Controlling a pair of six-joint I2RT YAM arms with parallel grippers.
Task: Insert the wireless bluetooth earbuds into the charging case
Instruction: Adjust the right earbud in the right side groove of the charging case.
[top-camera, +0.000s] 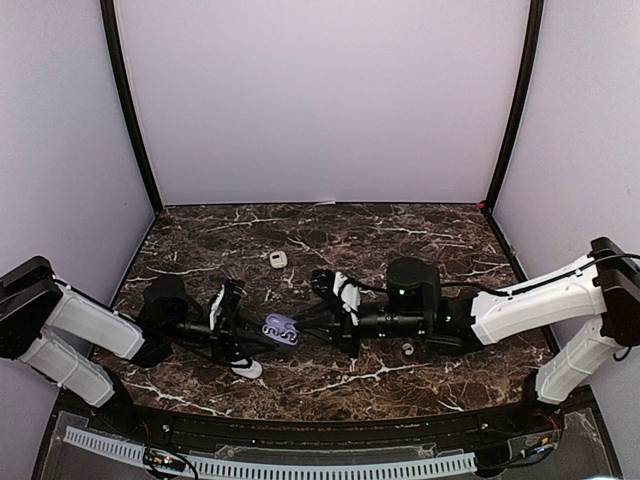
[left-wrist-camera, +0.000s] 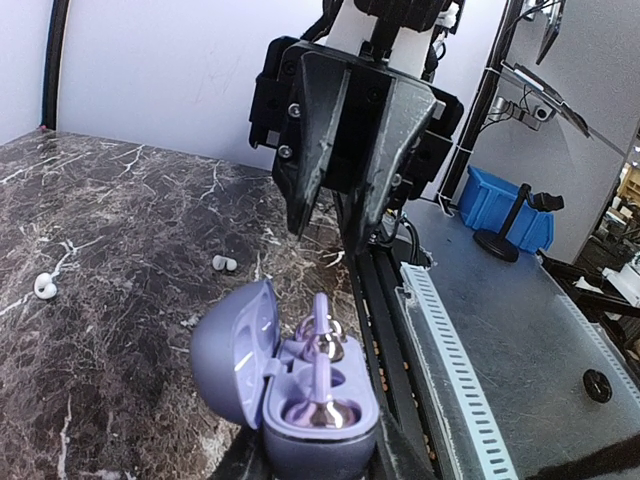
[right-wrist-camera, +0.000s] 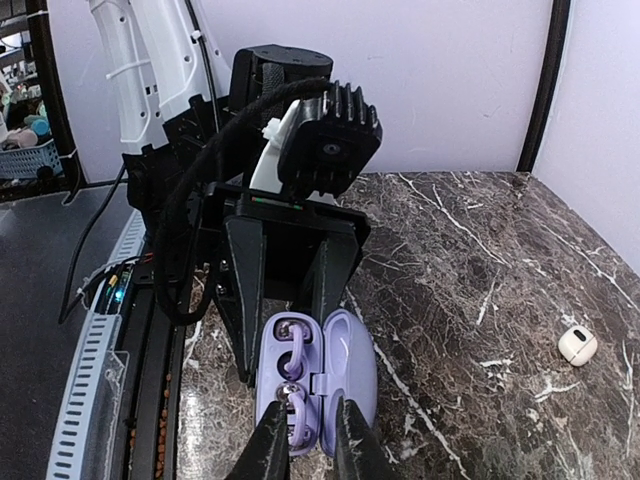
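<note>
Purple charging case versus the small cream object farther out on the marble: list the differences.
The purple charging case is open, lid up; the cream object shows no opening. The case sits between the left gripper fingers; the cream object lies loose on the marble. The case looks larger than the cream object. Both are rounded.

table (top-camera: 420, 235): dark brown, almost black marble pattern, with thin white veins
charging case (left-wrist-camera: 235, 350): pale lilac, plain, the same on the lid and the body
wireless bluetooth earbuds (left-wrist-camera: 322, 345): lilac stems, with shiny silver-pink heads
loose earbud (top-camera: 407, 349), toward the near edge: white
small oval piece (top-camera: 278, 259), toward the far edge: cream white, with one dark dot
left arm (top-camera: 75, 325): white shells, black joints
right arm (top-camera: 530, 300): white shells, black joints
walls (top-camera: 320, 100): very pale lilac, no pattern
corner posts (top-camera: 130, 110): black
bin (left-wrist-camera: 505, 205): bright blue
rail (top-camera: 270, 465): light grey, with a row of fine slots
</note>
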